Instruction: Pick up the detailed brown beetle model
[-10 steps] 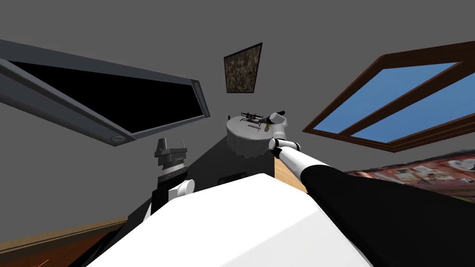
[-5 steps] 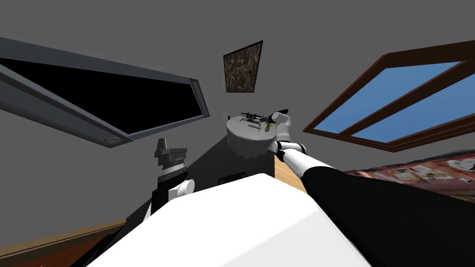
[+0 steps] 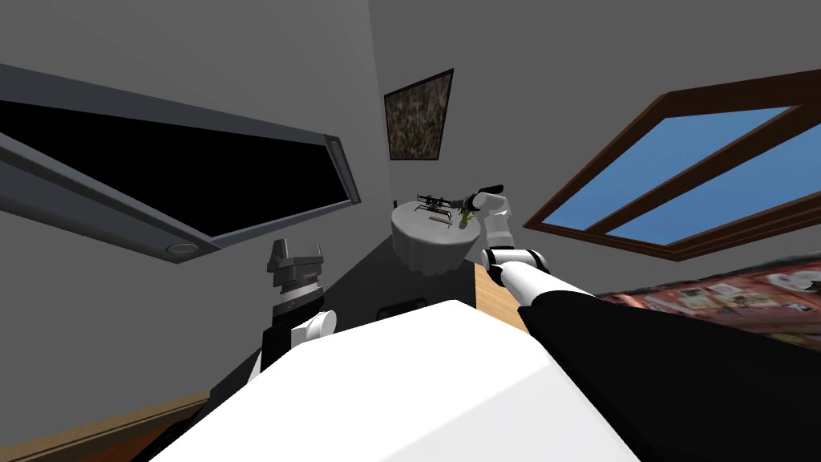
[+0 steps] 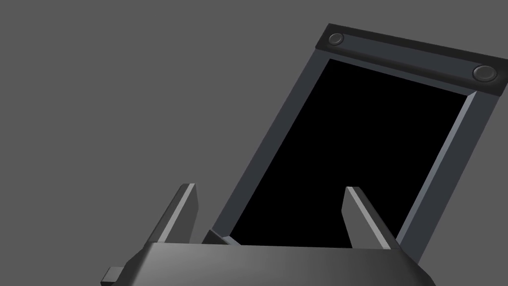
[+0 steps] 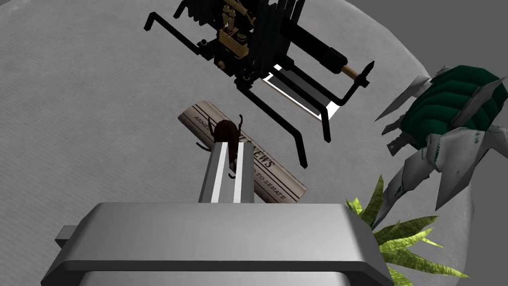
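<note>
The small dark brown beetle model [image 5: 225, 131] sits at the tips of my right gripper [image 5: 232, 145], which is shut on its rear; the head and horns stick out past the fingers. It hangs over a folded newspaper [image 5: 278, 181] on the round white-clothed table [image 5: 74, 124]. In the head view the right gripper [image 3: 467, 206] reaches over that table [image 3: 429, 241] from its right side. My left gripper [image 3: 297, 257] is held low at the left, open and empty [image 4: 269, 187].
A black spindly mechanical model [image 5: 258, 39] stands just beyond the newspaper. A green and white shell-like figure [image 5: 446, 124] and a leafy plant [image 5: 397, 238] sit at the table's edge beside my right hand. A window [image 3: 681, 184] lies to the right.
My right forearm has swung to the right and the hand has risen a little over the table. The head camera has shifted slightly. The left arm is still.
</note>
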